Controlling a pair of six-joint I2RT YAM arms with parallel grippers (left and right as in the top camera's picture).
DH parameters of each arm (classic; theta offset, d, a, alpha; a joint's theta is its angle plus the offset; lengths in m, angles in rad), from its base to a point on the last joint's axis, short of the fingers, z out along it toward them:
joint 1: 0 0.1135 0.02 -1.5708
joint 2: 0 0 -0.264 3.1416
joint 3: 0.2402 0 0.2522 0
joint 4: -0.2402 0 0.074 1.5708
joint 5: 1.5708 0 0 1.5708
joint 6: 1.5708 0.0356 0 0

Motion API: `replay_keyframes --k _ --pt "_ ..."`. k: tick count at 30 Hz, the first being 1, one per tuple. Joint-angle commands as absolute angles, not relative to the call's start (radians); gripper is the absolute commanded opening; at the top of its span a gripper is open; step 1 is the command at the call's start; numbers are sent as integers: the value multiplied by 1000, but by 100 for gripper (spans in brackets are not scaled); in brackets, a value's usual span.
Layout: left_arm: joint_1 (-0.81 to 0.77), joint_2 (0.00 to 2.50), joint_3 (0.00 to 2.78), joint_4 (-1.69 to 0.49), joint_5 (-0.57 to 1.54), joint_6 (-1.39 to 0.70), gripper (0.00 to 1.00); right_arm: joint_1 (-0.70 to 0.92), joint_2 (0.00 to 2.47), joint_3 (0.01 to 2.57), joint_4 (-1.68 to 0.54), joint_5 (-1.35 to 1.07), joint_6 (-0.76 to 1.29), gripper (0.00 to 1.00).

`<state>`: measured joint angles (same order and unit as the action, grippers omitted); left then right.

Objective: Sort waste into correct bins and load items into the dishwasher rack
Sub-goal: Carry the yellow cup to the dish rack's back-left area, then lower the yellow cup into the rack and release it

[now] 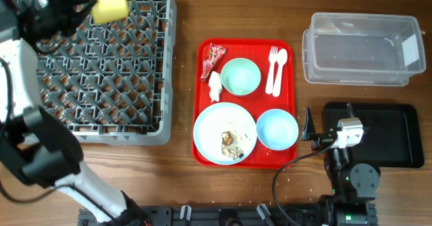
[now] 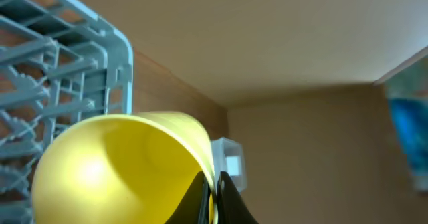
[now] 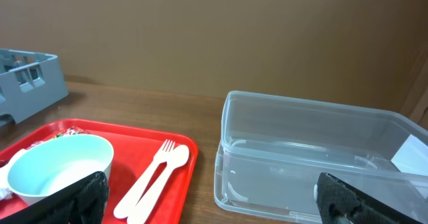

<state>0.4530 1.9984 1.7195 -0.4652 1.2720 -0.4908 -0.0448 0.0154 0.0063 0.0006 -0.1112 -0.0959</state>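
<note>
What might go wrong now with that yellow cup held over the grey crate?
The left tool pinches only the rim of the yellow cup, so the cup may slip. It hangs near the far edge of the dishwasher rack; let go there, it might land crooked on the pegs or tumble outside.

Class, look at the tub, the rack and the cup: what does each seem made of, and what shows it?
The tub: clear glossy plastic, likely; the table shows through its walls. The rack: grey moulded plastic, matt; thin lattice and pegs. The cup: yellow plastic, probably, smooth with a soft sheen inside.
</note>
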Motion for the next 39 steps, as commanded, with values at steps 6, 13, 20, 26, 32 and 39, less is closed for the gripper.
replay_keyframes --k 6,13,20,26,32,39 --pt "466 2210 1720 -155 1269 -879 4 -50 10 6 6 -104 -104 100" --pt "477 2288 1720 -140 1243 -928 4 -50 10 6 6 -104 -104 100" --pt "565 2288 1720 -226 1221 -924 4 -50 10 6 5 -104 -104 100" --pt "622 2288 1720 -226 1221 -920 9 -50 10 6 5 -104 -104 100" --pt "638 2284 1720 -229 1240 -874 39 -50 10 6 5 -104 -104 100" --pt "651 2194 1720 -230 1229 -836 25 -50 10 6 6 -104 -104 100"
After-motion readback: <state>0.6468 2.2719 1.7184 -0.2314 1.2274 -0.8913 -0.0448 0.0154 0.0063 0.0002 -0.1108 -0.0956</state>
